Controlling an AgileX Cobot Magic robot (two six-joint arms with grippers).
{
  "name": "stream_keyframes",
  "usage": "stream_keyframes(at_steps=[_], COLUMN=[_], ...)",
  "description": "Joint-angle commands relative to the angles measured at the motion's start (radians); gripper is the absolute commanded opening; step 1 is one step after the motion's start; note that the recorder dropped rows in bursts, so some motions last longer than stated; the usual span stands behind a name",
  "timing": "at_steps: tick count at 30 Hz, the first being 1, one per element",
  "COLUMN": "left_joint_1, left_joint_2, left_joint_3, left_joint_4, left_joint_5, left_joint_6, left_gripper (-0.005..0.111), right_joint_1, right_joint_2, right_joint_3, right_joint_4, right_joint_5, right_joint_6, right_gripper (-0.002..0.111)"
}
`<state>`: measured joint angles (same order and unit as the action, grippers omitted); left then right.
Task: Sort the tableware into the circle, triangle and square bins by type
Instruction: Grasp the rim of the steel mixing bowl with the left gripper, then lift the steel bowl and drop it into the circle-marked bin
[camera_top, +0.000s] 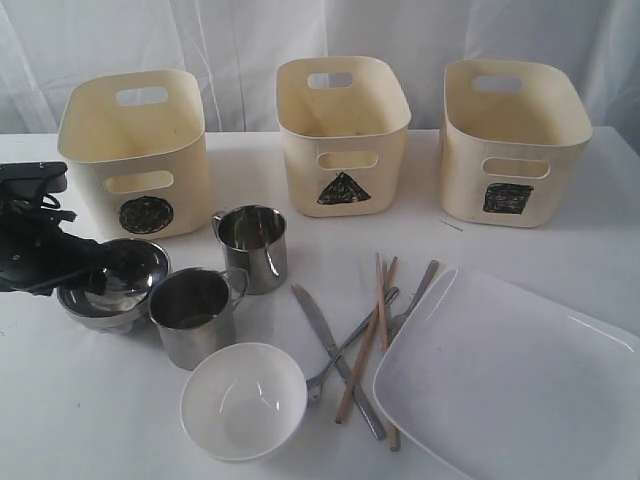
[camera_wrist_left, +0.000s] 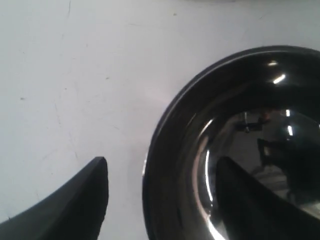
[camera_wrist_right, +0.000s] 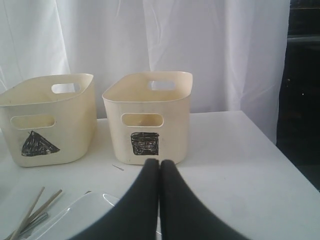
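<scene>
While my left tool (camera_wrist_left: 161, 167) hangs spread astride the rim of the steel bowl (camera_top: 140, 262), in front of the circle bin (camera_top: 140, 150), an off-centre pinch could skid that slick bowl into the mug (camera_top: 195, 315) just beside it (my right tool (camera_wrist_right: 160, 165) sits pressed together, holding nothing).

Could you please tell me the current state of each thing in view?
Left gripper: open, straddling steel bowl's rim.
Right gripper: shut, empty.
Steel mugs: upright, empty.
White bowl: upright, empty.
Circle bin, triangle bin, square bin: nothing visible inside.
White plate: flat, empty.
Knife, forks, chopsticks: crossed in a pile.
</scene>
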<state>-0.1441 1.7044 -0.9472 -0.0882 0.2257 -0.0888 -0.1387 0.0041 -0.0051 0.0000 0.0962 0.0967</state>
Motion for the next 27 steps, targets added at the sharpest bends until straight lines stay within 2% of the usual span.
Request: stream_keyframes(at_steps=[1,2,4,9,18,27], left_joint_1=[0.003,0.003,0.003,0.003,0.004,0.067], left_joint_2=[0.037,0.049,0.060,0.064,0.014,-0.211], left_joint_3=[-0.003,-0.003,-0.003,-0.003,-0.003,-0.003], left_joint_4=[-0.016,-0.035,-0.073,-0.082,-0.021,0.000], left_joint_5=[-0.032,-0.052,-0.076,-0.063,0.065,0.247], left_joint_6=[-0.011,-0.011,-0.011,-0.002,-0.002,0.070], left_gripper=[0.066,0.065,0.055,0.000,0.000,0.000], right_joint_1=[0.002,0.002,0.002,0.002,0.002,0.002], right_joint_2=[-0.004,-0.004,-0.004,-0.004,-0.004,-0.004], right_joint_3=[0.005,0.005,0.005,0.005,0.005,0.005], right_joint_4=[0.000,0.000,0.000,0.000,0.000,0.000], right_joint_5=[-0.015,-0.013,-0.013,-0.013,-0.016,-0.014], right_joint_6=[0.005,0.005,0.005,0.005,0.005,0.005], right_gripper=[0.000,0.000,0.000,0.000,0.000,0.000])
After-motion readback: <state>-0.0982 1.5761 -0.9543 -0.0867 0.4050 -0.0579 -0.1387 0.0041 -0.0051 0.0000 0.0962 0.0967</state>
